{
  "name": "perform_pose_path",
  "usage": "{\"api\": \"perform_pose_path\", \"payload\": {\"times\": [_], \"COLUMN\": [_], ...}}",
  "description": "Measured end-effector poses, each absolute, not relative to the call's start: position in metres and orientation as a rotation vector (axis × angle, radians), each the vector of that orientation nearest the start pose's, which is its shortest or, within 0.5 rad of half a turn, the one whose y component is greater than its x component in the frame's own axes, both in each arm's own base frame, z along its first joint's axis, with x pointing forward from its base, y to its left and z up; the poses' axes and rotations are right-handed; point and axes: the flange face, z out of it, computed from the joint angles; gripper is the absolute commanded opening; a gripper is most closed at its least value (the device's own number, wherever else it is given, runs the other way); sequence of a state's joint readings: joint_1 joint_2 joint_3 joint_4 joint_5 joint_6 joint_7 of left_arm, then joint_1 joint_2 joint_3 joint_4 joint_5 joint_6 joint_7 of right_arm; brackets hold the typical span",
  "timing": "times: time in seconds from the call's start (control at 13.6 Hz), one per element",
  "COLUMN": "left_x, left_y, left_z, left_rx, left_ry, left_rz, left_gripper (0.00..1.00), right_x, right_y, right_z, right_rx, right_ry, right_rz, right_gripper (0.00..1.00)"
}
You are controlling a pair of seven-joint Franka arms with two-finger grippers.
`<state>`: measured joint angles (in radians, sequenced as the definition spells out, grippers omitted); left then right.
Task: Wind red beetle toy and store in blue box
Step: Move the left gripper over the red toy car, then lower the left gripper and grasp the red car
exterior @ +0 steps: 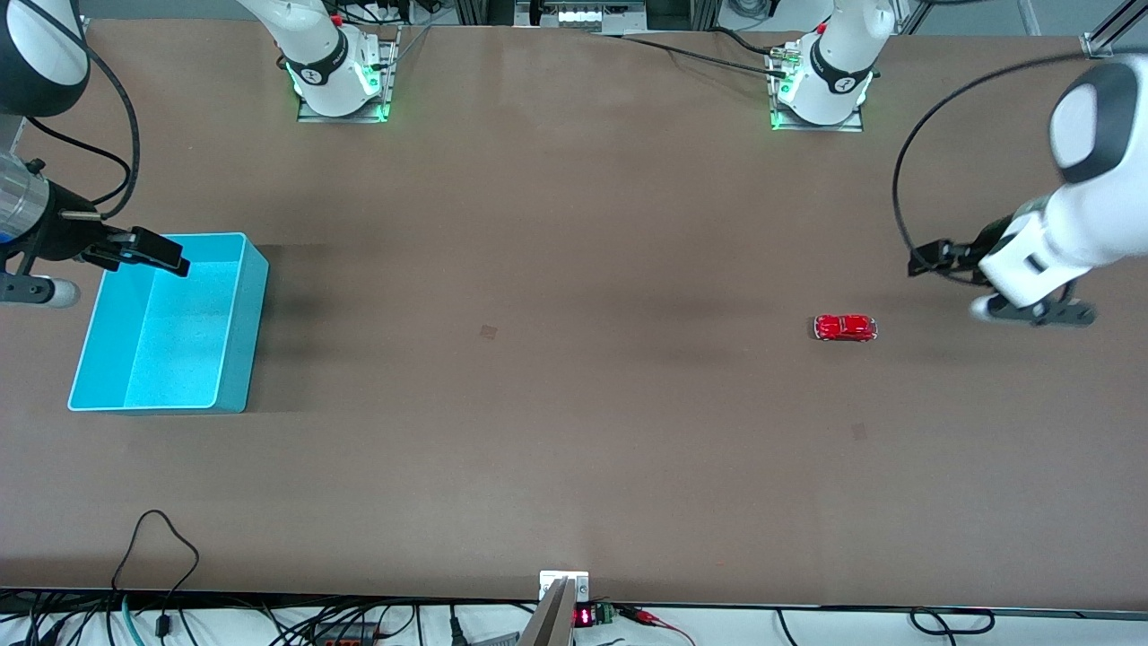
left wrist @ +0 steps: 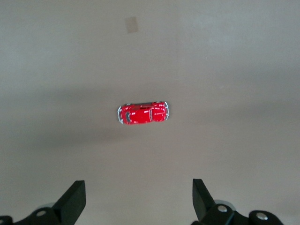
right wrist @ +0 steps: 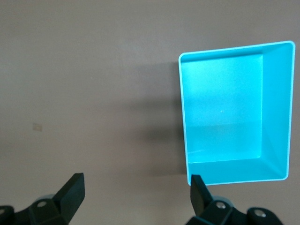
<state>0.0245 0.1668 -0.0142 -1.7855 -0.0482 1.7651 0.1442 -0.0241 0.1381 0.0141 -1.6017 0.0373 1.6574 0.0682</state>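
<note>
Red beetle toy [exterior: 845, 327] sits on its wheels on the desk [exterior: 556, 377] toward my left arm's end, long axis running along the desk's length (which end is its nose, I can't tell). My left pincer [left wrist: 139, 201] hangs over it, fingers wide apart, empty. My right pincer [right wrist: 136, 197], also spread and empty, hovers over the blue box's [exterior: 256, 296] edge; only the front view shows both toy and box.

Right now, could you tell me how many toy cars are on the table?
1. The red beetle toy sits on the bare table toward the left arm's end, well apart from the blue box, whose visible inside holds nothing.
</note>
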Motion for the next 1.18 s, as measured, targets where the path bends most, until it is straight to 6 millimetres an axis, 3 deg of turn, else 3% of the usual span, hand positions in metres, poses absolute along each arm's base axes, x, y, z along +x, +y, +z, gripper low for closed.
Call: {"api": "perform_pose_path", "payload": {"times": [0.15,0.29,0.44,0.66,1.18], "left_x": [0.604,0.607,0.6,0.584,0.556], "left_y": [0.011,0.019,0.02,0.01,-0.014], "left_z": [0.412,0.391,0.367,0.325,0.269], "left_rx": [-3.181,-3.16,-3.064,-2.91,-2.581], "left_ry": [0.371,0.55,0.747,1.142,1.832], "left_rz": [0.24,0.242,0.274,0.271,0.231], "left_gripper": [1.0,1.0,1.0,1.0,1.0], "right_x": [0.595,0.595,0.593,0.595,0.611], "right_y": [0.003,0.007,0.019,0.054,0.051], "right_z": [0.51,0.499,0.502,0.501,0.488], "right_rx": [-3.092,-3.087,-3.078,-3.082,-3.084], "right_ry": [0.113,0.101,0.073,0.001,0.011], "right_rz": [0.29,0.355,0.369,0.34,0.256], "right_gripper": [1.0,1.0,1.0,1.0,1.0]}}
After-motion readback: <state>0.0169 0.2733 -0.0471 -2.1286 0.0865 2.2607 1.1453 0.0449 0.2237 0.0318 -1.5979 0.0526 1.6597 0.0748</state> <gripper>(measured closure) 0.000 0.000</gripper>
